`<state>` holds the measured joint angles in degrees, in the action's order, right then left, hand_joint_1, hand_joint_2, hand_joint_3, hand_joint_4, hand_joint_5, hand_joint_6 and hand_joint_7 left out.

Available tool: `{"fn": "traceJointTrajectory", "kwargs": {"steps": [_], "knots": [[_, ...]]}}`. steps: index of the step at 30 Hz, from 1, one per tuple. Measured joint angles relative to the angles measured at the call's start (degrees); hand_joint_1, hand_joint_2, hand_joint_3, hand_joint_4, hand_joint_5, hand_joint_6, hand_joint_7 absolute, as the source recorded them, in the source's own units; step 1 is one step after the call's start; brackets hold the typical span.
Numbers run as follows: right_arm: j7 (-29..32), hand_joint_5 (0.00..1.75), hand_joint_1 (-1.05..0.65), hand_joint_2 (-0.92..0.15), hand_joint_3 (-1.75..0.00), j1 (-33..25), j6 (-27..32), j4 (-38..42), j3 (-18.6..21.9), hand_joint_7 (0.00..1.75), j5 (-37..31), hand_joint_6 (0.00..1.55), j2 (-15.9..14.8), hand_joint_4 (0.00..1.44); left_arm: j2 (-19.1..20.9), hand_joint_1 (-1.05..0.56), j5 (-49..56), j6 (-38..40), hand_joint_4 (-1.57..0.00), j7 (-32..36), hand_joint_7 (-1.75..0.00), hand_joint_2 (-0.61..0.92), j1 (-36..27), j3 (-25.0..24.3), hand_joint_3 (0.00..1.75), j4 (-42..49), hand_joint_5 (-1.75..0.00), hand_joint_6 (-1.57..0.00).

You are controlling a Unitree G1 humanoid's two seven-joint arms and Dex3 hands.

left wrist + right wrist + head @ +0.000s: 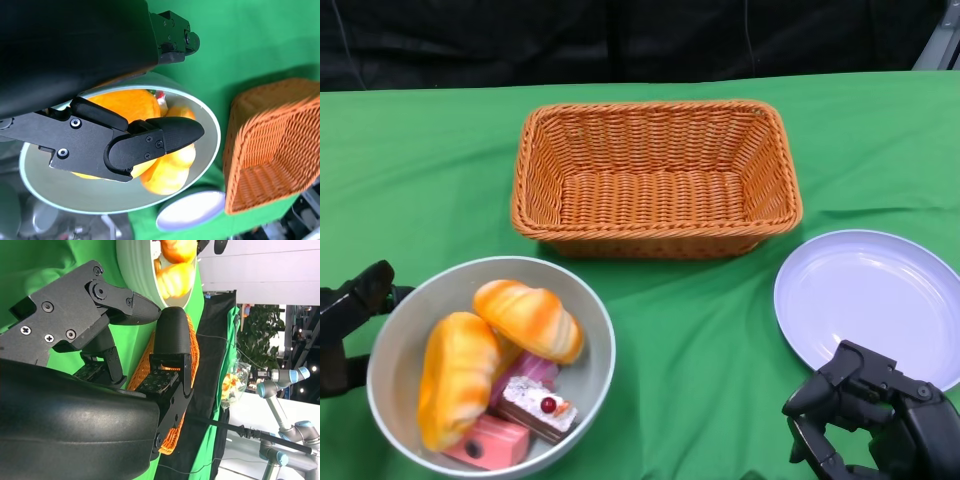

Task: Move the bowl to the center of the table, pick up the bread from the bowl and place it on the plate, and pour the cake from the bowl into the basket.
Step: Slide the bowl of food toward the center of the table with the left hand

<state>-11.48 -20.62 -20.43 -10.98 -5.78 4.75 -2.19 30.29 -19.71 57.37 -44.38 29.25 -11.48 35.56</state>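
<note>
Orange bread (528, 319) – long axis diagonal, atop bowl (588, 300) – left hand (352, 305) beside.

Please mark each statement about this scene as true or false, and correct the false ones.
1. The basket has nothing in it. True.
2. A bread already lies on the plate. False: the plate is bare; both breads are in the bowl.
3. The bowl stands at the near left of the table, beside the left hand. True.
4. The right hand holds a cake. False: it holds nothing; the cakes lie in the bowl.
5. The plate lies to the left of the basket. False: it lies to the right and nearer to the robot.
</note>
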Motion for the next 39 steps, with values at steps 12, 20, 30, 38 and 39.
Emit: {"fn": "traceJointTrajectory", "kwargs": {"steps": [12, 20, 30, 38, 39], "knots": [[0.07, 1.56, -0.18, -0.56, -0.87, 0.48, 0.02, 0.01, -0.54, 1.26, -0.14, 0.74, 0.03, 0.77, -1.00, -0.67, -5.08, 9.72, 0.00, 1.23, 0.00, 0.92, -4.04, -0.32, 0.70, -9.58, 0.00, 0.00], [0.20, 1.55, -0.19, -0.56, -0.88, 1.05, -0.17, 0.29, -0.73, 1.27, -0.76, 0.75, 0.06, 0.78, -3.58, -0.64, -7.47, 13.19, 0.00, 3.29, 0.00, 0.92, -7.00, -0.43, 0.68, -15.40, 0.00, 0.00], [0.33, 1.55, -0.19, -0.55, -0.89, 1.00, -0.32, 0.29, -0.86, 1.27, -0.85, 0.75, 0.08, 0.78, -8.42, -0.64, -10.28, 16.86, 0.00, 9.81, 0.00, 0.92, -9.37, -3.47, 0.67, -22.76, 0.00, 0.00], [0.35, 1.55, -0.19, -0.55, -0.90, 0.74, -0.36, 0.19, -0.97, 1.27, -0.87, 0.75, 0.07, 0.78, -12.76, -0.63, -11.93, 17.93, 0.00, 15.37, 0.00, 0.92, -10.02, -7.25, 0.67, -26.16, 0.00, 0.00], [0.35, 1.55, -0.19, -0.55, -0.90, 0.72, -0.36, 0.19, -0.97, 1.27, -0.87, 0.75, 0.07, 0.78, -12.93, -0.63, -12.10, 18.00, 0.00, 15.62, 0.00, 0.92, -10.02, -7.30, 0.66, -26.47, 0.00, 0.00]]}}
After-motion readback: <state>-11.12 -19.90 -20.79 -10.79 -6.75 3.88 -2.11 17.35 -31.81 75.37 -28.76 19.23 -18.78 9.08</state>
